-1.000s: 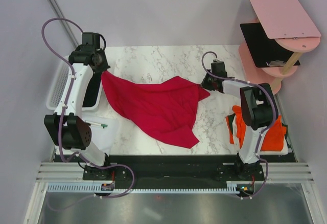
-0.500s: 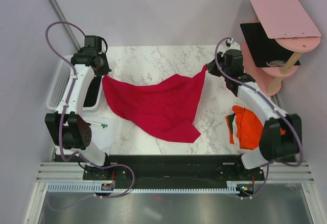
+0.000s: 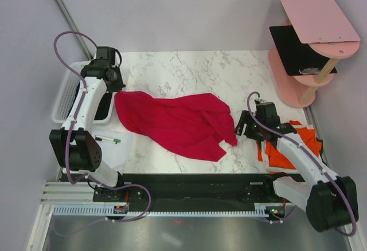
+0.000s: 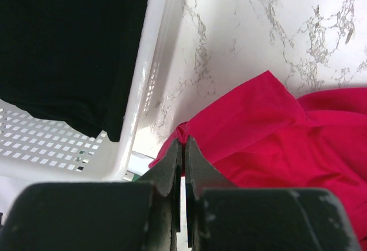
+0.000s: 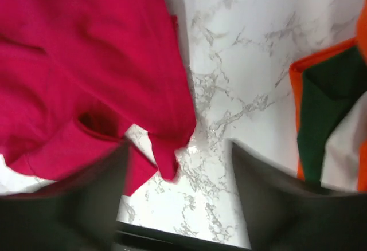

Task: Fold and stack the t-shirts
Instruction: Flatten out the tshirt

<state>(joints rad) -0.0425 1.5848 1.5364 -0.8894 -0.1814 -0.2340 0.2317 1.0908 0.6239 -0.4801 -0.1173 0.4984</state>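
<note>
at the far left sits the white plastic mesh basket [image 3: 64, 99] with a black cloth [image 4: 63, 39] lying in it. just beside its rim, the left gripper [image 4: 182, 142] has its fingers pressed together on the far-left corner of the crimson red soft cloth t-shirt [image 3: 172, 119], pinching a small fold of it above the white marble-patterned table [image 3: 189, 67].

we judge the step in hand to be spreading this shirt flat, before any fold is made. it lies in the middle of the table between the two arms, rumpled, with long creases running across it. its right side is bunched and doubled over, and a lobe reaches toward the near edge.

further right, the right gripper [image 5: 178, 146] hangs over the shirt's near-right edge with its fingers spread wide and nothing held between them. the wrist view there is blurred. the next move, we think, calls for this gripper to take a corner or hem on that side and draw it away from the left pinch, so the cloth opens out.

at the far right, the bright orange-red t-shirts [image 3: 287, 151] lie in a heap by the right arm.
</note>
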